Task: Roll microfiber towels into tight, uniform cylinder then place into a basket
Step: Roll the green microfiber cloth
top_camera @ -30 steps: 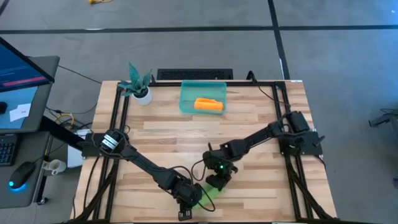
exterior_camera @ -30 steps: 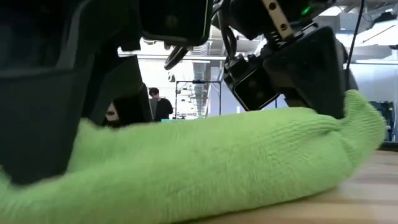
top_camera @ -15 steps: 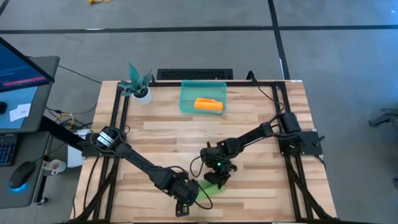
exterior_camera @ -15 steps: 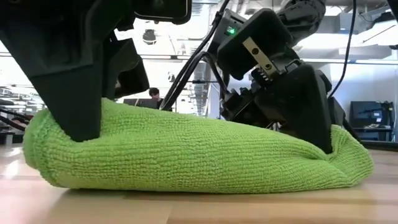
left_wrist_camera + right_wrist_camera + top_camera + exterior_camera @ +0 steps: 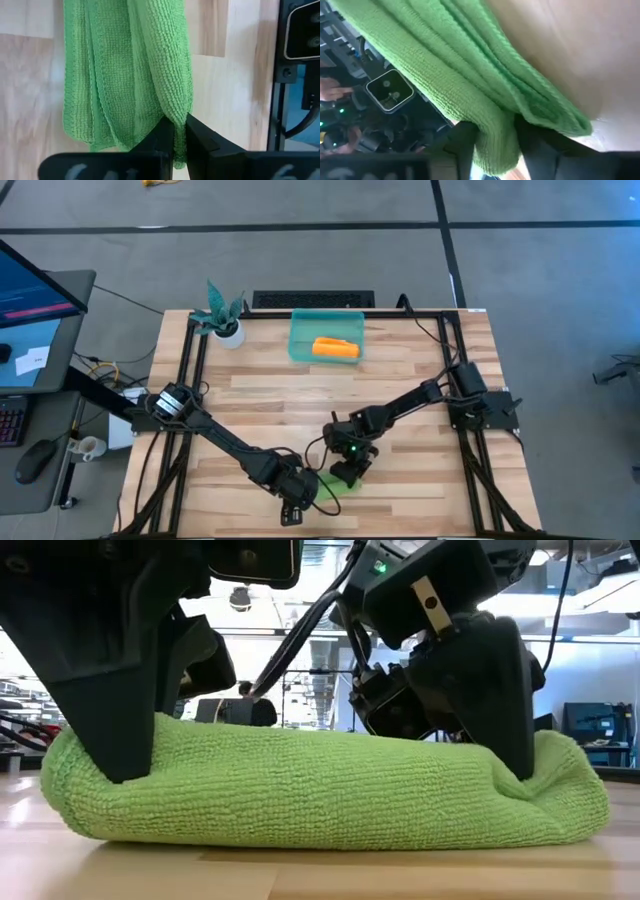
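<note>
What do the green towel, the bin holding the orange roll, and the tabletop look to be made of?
Green towel: soft knitted microfiber-like cloth, matte, with fine looped ribs visible. Bin: apparently translucent teal plastic, smooth, the wood showing faintly through it. Orange roll: likely similar cloth, too small to tell. Tabletop: pale wooden planks, grain and joints showing.

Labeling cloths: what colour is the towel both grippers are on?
Lime green towel; clearest in the low view.

Looking straight down from high above on the whole table (image 5: 400,380). Looking level from table height, very close to the lime green towel (image 5: 320,785). Looking from each wrist, close up (same towel in all four).
</note>
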{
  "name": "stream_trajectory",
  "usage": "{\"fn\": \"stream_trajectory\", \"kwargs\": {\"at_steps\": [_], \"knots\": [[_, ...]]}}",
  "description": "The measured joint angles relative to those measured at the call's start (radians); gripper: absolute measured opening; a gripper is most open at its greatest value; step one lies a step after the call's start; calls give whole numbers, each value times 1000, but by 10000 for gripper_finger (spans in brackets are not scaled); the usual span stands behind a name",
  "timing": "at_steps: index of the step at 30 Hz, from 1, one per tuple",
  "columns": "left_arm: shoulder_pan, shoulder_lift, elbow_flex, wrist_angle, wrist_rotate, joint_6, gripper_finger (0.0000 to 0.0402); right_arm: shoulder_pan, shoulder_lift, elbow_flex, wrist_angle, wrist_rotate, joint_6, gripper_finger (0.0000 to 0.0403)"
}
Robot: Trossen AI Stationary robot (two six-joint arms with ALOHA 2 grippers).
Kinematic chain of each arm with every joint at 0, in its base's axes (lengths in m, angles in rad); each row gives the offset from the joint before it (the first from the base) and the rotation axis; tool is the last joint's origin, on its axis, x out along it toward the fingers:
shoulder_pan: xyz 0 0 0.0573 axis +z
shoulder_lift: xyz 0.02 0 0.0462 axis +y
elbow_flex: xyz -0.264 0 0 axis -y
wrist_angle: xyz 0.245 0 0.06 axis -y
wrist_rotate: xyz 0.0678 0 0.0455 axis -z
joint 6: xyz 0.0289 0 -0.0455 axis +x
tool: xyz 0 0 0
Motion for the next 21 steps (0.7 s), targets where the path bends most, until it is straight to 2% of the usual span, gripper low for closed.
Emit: {"fn": "stream_trajectory", "kwargs": {"at_steps": [4,7,10,21], "knots": [[0,0,1,-13,-3,0,13,-2,-2,0,3,-38,-4,201],[1,0,2,-43,-18,5,13,0,-22,-1,-1,-19,-34,217],[2,0,2,-82,-45,8,13,-2,-56,-5,-16,20,-49,223],[5,0,1,-131,-36,2,13,4,-160,-6,-195,138,-177,224]]}}
